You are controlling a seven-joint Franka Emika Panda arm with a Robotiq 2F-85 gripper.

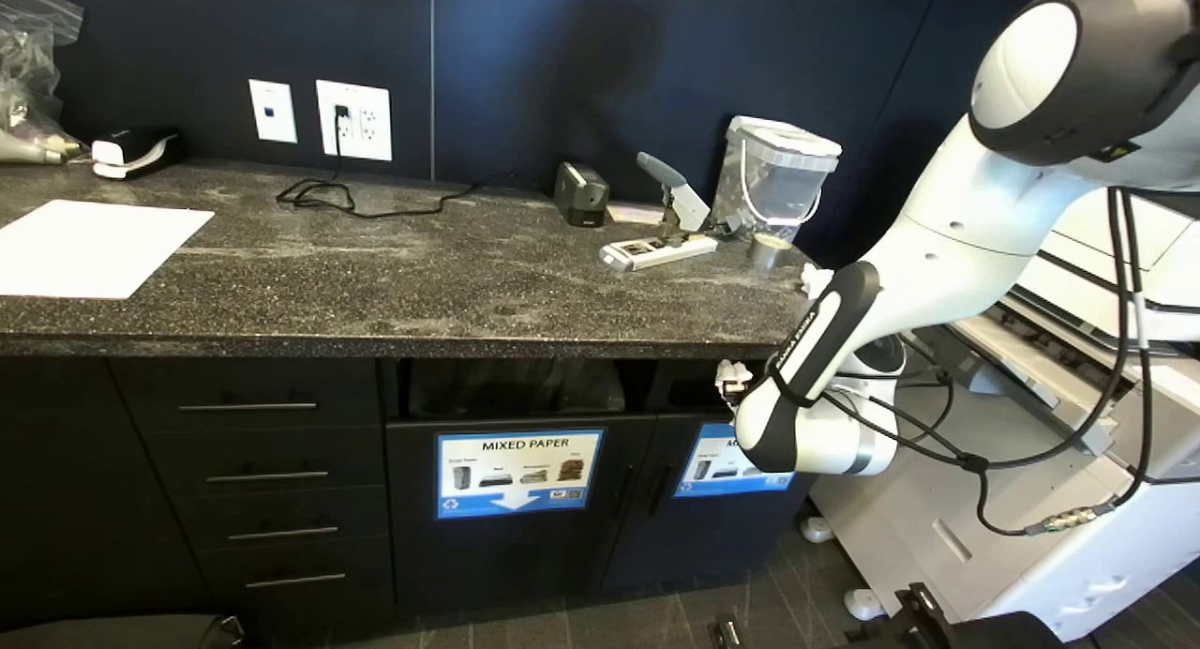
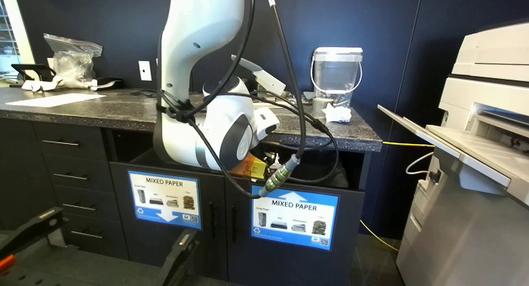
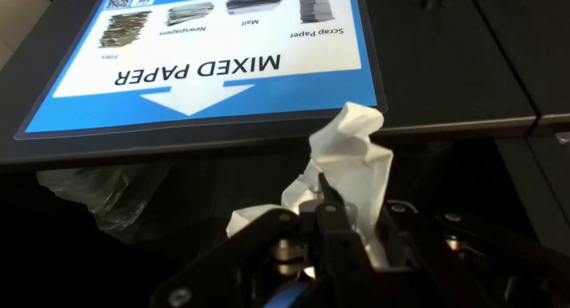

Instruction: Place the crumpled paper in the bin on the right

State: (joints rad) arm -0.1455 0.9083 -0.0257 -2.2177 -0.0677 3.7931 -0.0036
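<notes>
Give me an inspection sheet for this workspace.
Surface: speckled dark countertop, bearing a flat white sheet.
Job's things: crumpled white paper, held at the mouth of the dark rectangular bin slot above the right-hand blue-and-white label.
Clutter: grey-and-white stapler, translucent plastic bucket, second crumpled white paper.
Gripper: black two-finger gripper, closed on the paper.
Cables: black cables, looping loosely; thin yellow cable.
Surroundings: pale printer, dark blue wall.

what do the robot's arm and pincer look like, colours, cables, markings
The arm is white and rounded, with dark joint covers and lettering too small to read surely. Black cables run along it, one with a metallic connector. The pincer is black, with jointed links and silvery bolt heads. A blue patch shows near its base.
</notes>
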